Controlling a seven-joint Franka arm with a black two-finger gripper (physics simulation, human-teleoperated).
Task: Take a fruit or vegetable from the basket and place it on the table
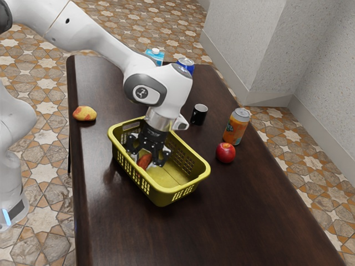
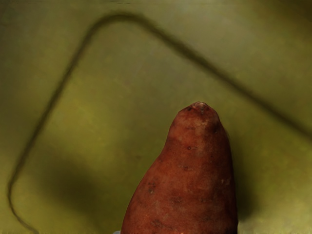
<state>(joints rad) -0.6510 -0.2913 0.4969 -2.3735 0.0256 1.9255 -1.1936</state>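
A dark wooden table (image 1: pixel 233 221) stands beneath a white robot arm (image 1: pixel 105 36), its joint bearing a round black-and-white emblem. The arm reaches into a yellow plastic basket (image 1: pixel 201 173), lowering a black gripper (image 1: pixel 147 160) whose grip cannot be told. Across the table stand an orange can (image 1: pixel 237 128), its teal lettering too small to read, a blue-and-white carton (image 1: pixel 155 54) and a blue can (image 1: pixel 186 64). A reddish sweet potato (image 1: pixel 144 161) is inside the basket, at the gripper. Outside are a yellow-red fruit (image 1: pixel 85 113), a black mug (image 1: pixel 199 114) and a red apple (image 1: pixel 226 152).
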